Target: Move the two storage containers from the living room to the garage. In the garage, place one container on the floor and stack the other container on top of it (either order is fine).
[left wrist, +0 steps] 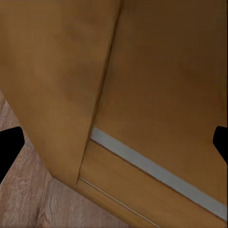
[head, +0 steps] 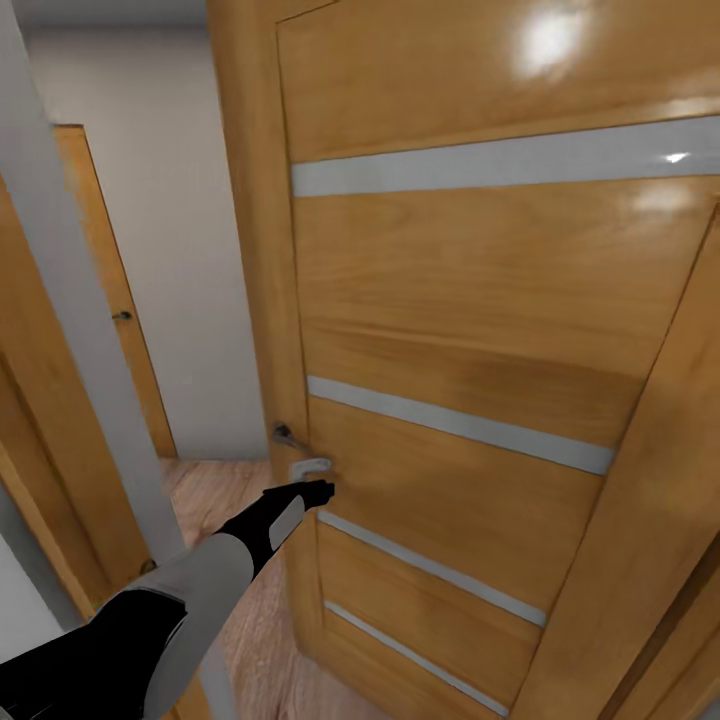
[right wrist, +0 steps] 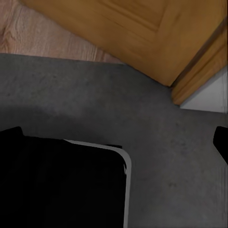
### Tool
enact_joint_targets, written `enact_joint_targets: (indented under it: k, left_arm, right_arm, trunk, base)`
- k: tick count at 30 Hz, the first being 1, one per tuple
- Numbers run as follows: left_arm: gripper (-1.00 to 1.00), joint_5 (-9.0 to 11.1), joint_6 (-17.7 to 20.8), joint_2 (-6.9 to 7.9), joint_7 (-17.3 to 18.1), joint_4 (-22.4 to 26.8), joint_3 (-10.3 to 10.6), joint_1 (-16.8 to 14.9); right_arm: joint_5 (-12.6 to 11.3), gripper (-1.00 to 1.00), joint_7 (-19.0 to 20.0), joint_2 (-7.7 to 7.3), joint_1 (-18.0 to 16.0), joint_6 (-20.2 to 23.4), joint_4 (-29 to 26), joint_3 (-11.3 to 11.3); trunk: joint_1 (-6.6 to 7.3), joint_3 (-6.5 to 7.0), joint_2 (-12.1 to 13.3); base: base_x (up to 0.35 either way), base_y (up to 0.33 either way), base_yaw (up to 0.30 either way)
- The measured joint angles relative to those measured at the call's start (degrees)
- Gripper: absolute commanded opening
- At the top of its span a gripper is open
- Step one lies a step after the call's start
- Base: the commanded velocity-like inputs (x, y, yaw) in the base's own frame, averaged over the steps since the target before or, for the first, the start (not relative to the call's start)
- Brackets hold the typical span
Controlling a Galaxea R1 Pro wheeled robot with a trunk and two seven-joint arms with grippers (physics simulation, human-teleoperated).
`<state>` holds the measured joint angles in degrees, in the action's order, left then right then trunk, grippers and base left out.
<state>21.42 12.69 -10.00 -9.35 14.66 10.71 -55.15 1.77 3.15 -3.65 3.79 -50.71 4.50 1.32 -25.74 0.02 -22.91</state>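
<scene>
left claw (head: pixel 318 492) (spread wide) nears unlabelled wooden door (head: pixel 480 300).

two wooden doors (head: pixel 480 330), perhaps three

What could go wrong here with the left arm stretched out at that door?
1. The left gripper sits right at the wooden door, below the handle; a push may glance off the panel, or the fingers may catch the handle.
2. The door stands very close to the head camera and hides the way ahead, so the base might clip it or the door frame.
</scene>
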Motion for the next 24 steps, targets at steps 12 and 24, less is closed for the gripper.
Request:
enact_joint_targets:
  k: [12,24]
  left_arm:
    - [1.0,-0.06,-0.08,0.0,-0.17,-0.13,0.16,0.03]
    - [1.0,1.71,-0.03,0.0,0.07,-0.15,1.11,0.1]
  right_arm:
    - [-0.01,1.0,0.01,0.0,0.0,0.03,-0.01,-0.01]
    - [0.03,1.0,0.0,0.06,0.0,0.03,0.0,-0.01]
  trunk:
    - [-0.02,-0.02,0.01]
    - [0.01,-0.04,0.01]
  base:
    - [0.066,-0.117,0.0]
    - [0.112,0.022,0.0]
